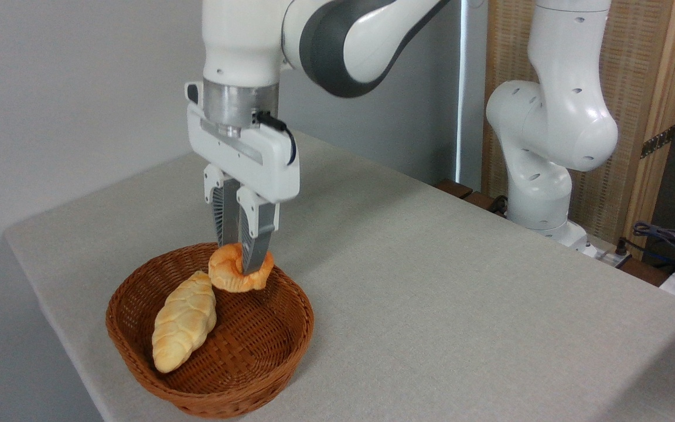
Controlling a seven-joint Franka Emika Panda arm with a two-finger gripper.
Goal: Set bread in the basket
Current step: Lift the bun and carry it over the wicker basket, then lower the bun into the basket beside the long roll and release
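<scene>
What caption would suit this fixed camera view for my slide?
Claw holds small orange-golden knotted bun over round brown wicker basket already containing a pale yellow braided loaf.

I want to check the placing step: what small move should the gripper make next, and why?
Probably lower a little, then open. The gripper holds the bread above the basket, inside its rim, beside the pale loaf.

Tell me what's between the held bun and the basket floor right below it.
Nothing: in the camera view the bun, pinched in the gripper, hangs over bare weave of the basket; the pale loaf lies leftward.
</scene>
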